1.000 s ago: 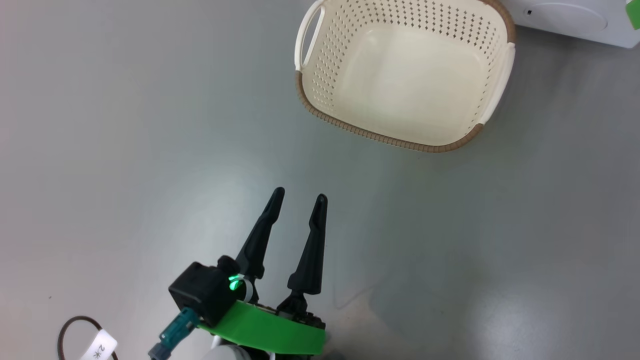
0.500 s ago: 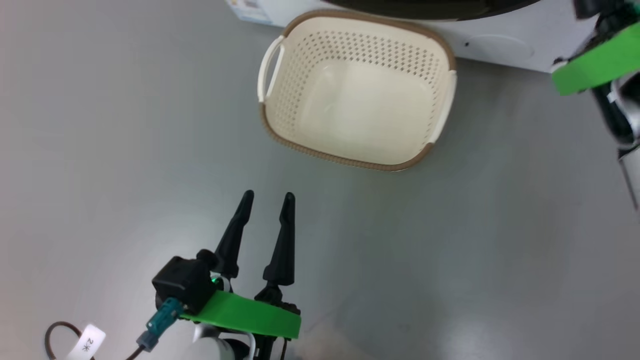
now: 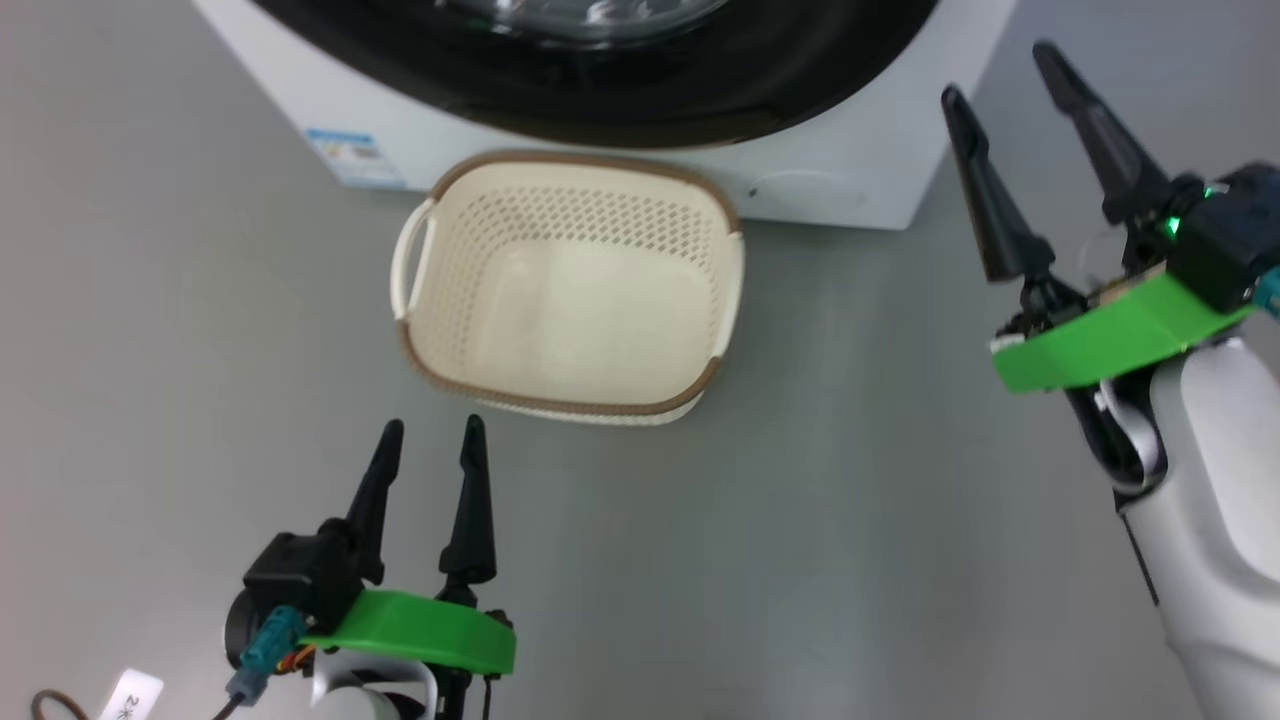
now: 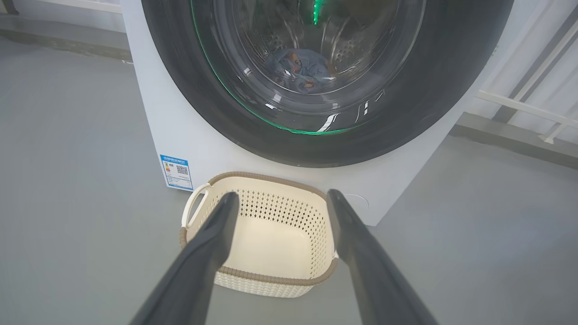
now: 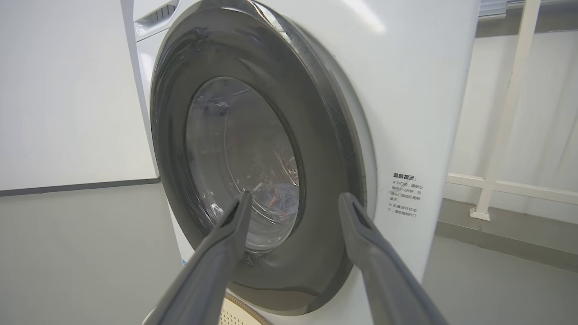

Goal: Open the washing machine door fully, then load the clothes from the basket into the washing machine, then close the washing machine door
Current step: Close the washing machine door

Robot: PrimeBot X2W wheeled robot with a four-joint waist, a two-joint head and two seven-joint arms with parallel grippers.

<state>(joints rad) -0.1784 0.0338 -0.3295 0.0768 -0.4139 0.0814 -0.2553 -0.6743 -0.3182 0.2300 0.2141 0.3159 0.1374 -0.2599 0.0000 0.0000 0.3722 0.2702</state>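
Observation:
The washing machine [image 3: 850,170] stands at the top of the head view. The washing machine door [image 3: 700,90], black-rimmed, lies shut against its front. Through the door's glass [image 4: 406,113] the light-blue clothes [image 4: 300,70] rest in the drum, and they also show behind the glass [image 5: 282,198] in the right wrist view. On the floor just before the machine sits the basket [image 3: 590,160], with nothing in it. My left gripper [image 3: 432,423] is open, a little short of the basket's near rim [image 4: 271,275]. My right gripper [image 3: 997,72] is open, raised at the right, pointing at the door [image 5: 325,158].
Grey floor runs all round the basket. A blue label [image 4: 177,171] sits low on the machine's front left. A white railing [image 5: 510,104] stands to the machine's right and a white wall panel [image 5: 67,90] to its left. A tagged cable [image 3: 130,695] lies by my left arm.
The head camera has tilted up, so the basket shows lower and the washing machine front has come into view. My right arm has entered at the right, its fingers spread.

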